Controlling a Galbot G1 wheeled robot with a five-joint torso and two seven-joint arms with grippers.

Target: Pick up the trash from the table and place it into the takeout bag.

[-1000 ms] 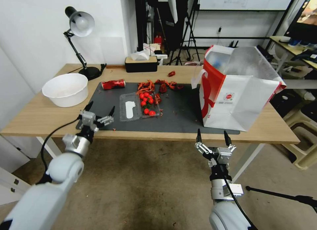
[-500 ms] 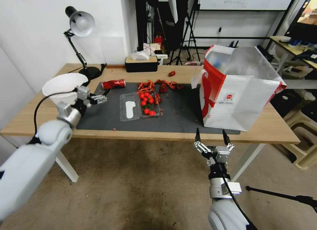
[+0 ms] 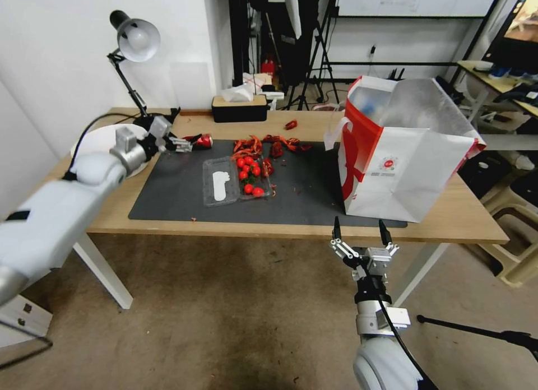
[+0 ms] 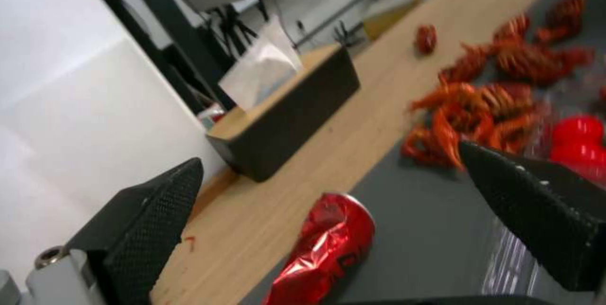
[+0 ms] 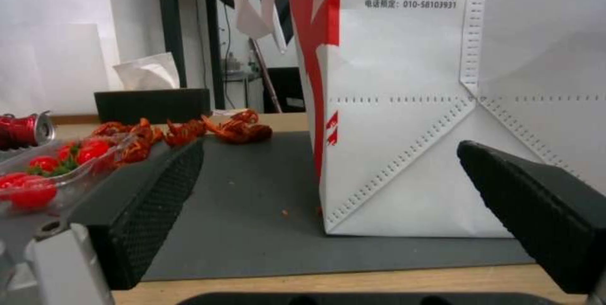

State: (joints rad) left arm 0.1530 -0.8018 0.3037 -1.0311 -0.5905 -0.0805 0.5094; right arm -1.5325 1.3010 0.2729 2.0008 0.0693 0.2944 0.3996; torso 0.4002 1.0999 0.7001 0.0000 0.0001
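Light-wood table [image 3: 280, 227], grey mat [image 3: 168, 199] | crushed red can [image 3: 200, 141] at mat's far-left corner | left gripper [image 3: 178, 144] just beside can, fingers spread, empty | takeout bag [image 3: 403, 154] upright on right | right gripper [image 3: 361, 233] below front edge, fingers apart.

Left tool [image 3: 188, 145] swung across to crushed can [image 3: 200, 141].

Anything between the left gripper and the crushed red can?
Nothing visible. The left gripper, jaws open, is just short of the can on the mat's far left corner. Shells and the clear tray sit off to the right.
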